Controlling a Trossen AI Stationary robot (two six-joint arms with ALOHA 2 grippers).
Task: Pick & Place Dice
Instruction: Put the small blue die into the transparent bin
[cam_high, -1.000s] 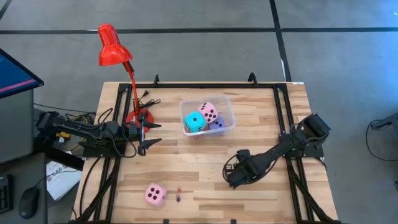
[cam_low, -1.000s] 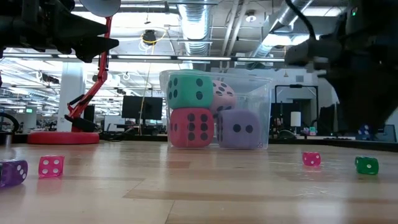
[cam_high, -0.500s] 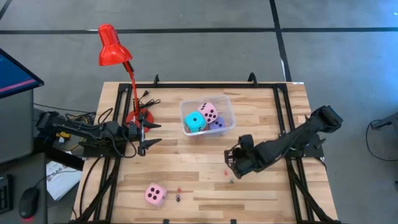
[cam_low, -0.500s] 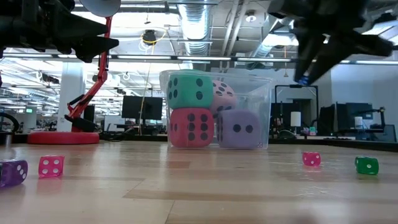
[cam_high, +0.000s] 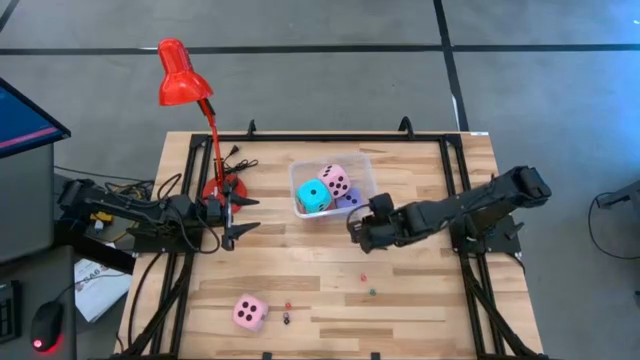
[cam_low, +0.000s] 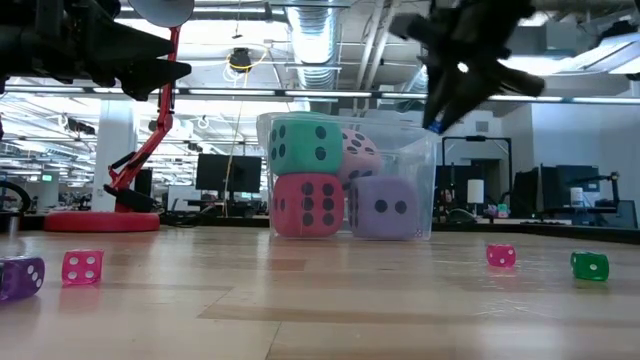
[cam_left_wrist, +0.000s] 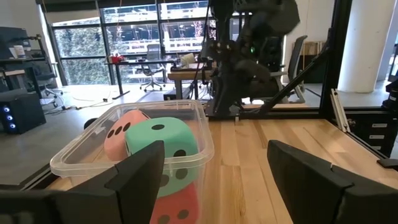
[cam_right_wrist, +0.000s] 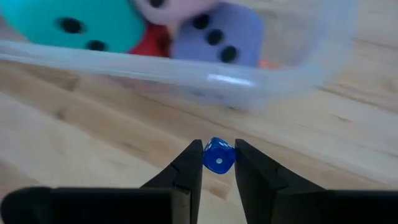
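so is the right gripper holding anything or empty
Holding. In the right wrist view the right gripper is shut on a small blue die, pinched between its fingertips just short of the clear bin.

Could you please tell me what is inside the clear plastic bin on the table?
The bin holds four big dice: cyan on red, pink behind, lavender beside the red. Anything behind them is hidden.

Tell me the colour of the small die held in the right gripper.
Blue small die, clearest in the right wrist view.
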